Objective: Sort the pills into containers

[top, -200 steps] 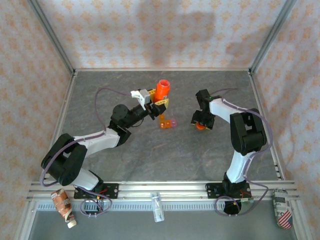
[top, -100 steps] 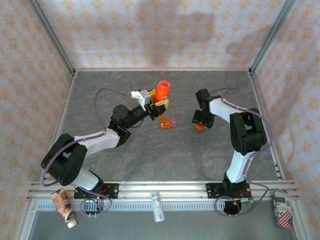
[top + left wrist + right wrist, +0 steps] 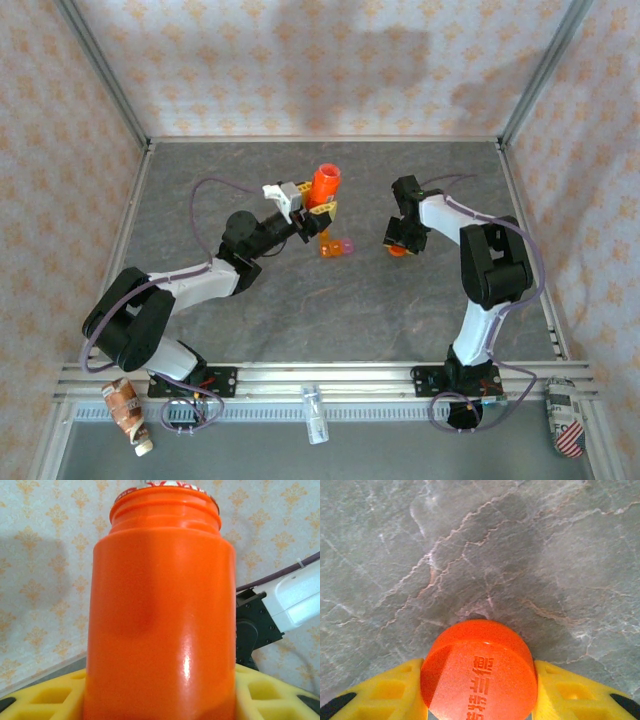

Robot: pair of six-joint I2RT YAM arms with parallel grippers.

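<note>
Left gripper (image 3: 318, 205) clamps the upright orange bottle (image 3: 160, 615), right gripper (image 3: 401, 248) is closed around the orange cap (image 3: 480, 670), and the containers (image 3: 336, 246) lie just under the left jaws, long axis pointing toward the right jaws, left arm nearer.

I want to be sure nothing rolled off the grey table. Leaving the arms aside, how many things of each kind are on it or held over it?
orange bottle: 1
orange cap: 1
three-compartment box: 1
Total: 3
</note>
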